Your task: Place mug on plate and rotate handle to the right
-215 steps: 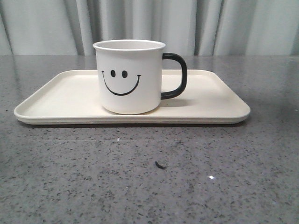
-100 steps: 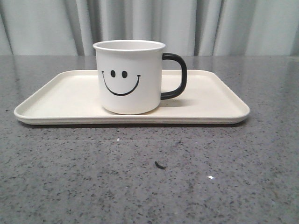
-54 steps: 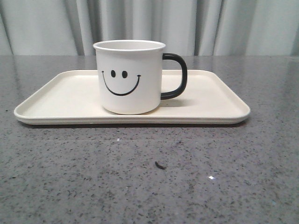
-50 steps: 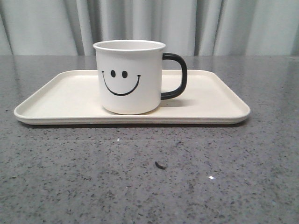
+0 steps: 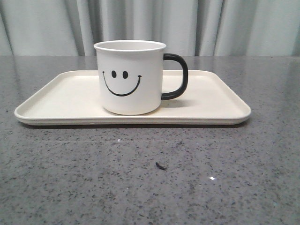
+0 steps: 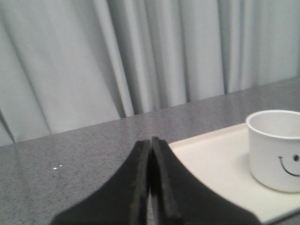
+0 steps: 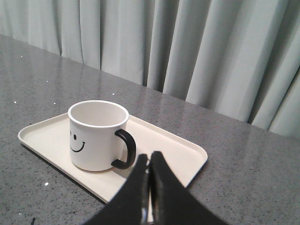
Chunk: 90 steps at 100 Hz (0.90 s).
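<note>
Overall surface: speckled grey stone-look table (image 5: 150, 178), matte; pale pleated curtain (image 5: 150, 23) behind.
Mug (image 5: 130, 77): white, cylindrical, smooth, black smiley on its side; upright on the plate, ahead of and apart from both grippers.
Handle (image 5: 177, 76): thick glossy black C-loop, pointing right in the front view.
Plate (image 5: 215, 101): cream rectangular tray, rounded corners, low rim.
Left gripper (image 6: 150, 183): black fingers pressed together, holding nothing.
Right gripper (image 7: 149, 187): fingers closed together, empty.
</note>
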Available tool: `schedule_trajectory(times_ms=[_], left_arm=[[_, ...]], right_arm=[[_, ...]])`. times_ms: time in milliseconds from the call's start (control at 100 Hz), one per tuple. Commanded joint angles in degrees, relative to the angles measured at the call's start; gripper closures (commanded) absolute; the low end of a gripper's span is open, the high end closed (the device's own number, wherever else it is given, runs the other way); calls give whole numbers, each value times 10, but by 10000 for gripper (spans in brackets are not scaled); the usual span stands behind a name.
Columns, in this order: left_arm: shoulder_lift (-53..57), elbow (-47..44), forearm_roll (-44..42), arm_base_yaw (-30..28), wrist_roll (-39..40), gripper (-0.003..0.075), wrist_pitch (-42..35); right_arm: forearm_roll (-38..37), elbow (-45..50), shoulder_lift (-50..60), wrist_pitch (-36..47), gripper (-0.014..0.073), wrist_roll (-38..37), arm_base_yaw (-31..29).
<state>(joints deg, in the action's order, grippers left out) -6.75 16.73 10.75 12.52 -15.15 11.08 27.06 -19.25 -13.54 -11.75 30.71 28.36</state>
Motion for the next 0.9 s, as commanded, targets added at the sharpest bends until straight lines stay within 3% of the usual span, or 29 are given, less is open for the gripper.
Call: schedule_trajectory(times_ms=[0, 80, 380, 890], left_arm=[[-3, -19, -12, -30, 30, 739, -111], [-1, -42, -30, -58, 51, 739, -144], [74, -118, -59, -145, 94, 739, -140], [89, -173, -78, -154, 108, 739, -120]], right_arm=[[5, -15, -5, 45, 685, 0, -3], [5, -15, -5, 45, 685, 0, -3], [5, -15, -5, 45, 685, 0, -3], [5, -15, -5, 45, 685, 0, -3]])
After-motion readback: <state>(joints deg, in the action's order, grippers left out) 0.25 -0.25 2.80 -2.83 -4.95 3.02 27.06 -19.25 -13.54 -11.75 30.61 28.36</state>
